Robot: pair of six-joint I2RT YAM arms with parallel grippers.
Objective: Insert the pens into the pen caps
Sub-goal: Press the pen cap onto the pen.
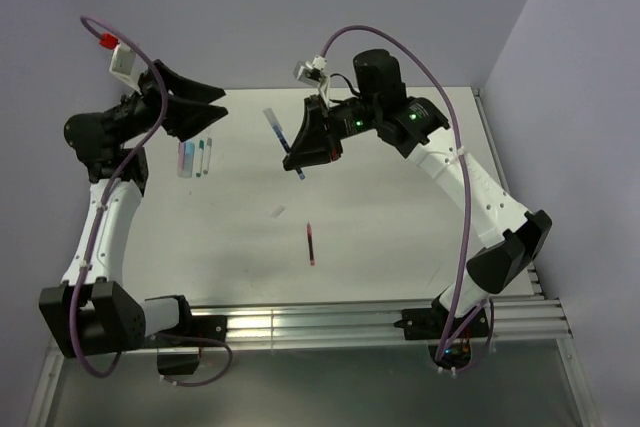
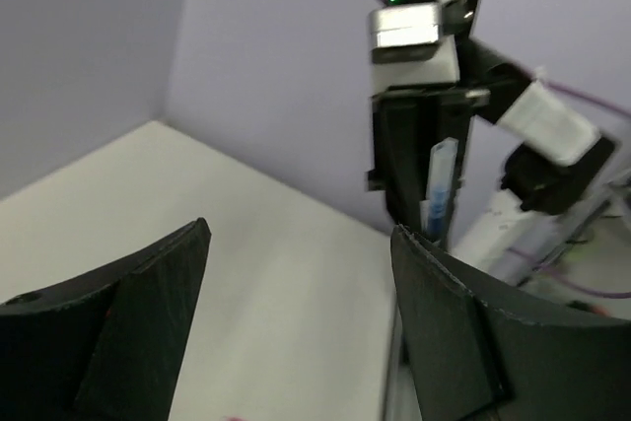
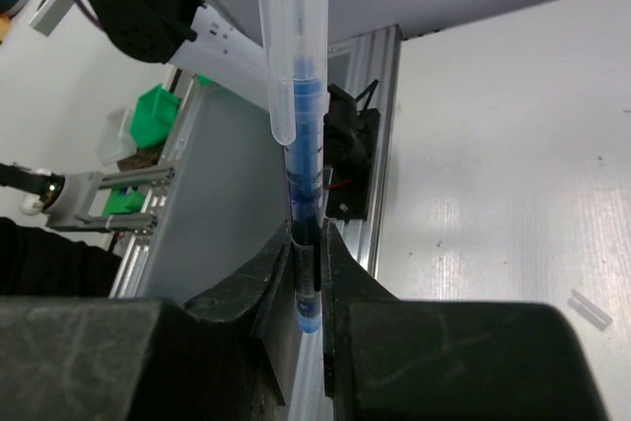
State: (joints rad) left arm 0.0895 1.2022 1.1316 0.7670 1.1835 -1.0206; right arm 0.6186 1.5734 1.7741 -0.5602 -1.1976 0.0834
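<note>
Progress looks partial: right gripper [image 3: 311,273] clamps the blue pen [image 3: 304,199], clear cap [image 3: 291,36] seated on its tip; left gripper [image 2: 301,322] gapes empty near three pens [image 1: 196,157], still moving; red pen [image 1: 311,244] lies uncapped on the table [image 1: 400,207]

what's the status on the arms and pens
Left jaws open, empty. Right jaws shut on blue pen, clear cap over its upper end. Red pen lies loose on table, nothing blocking it.
</note>
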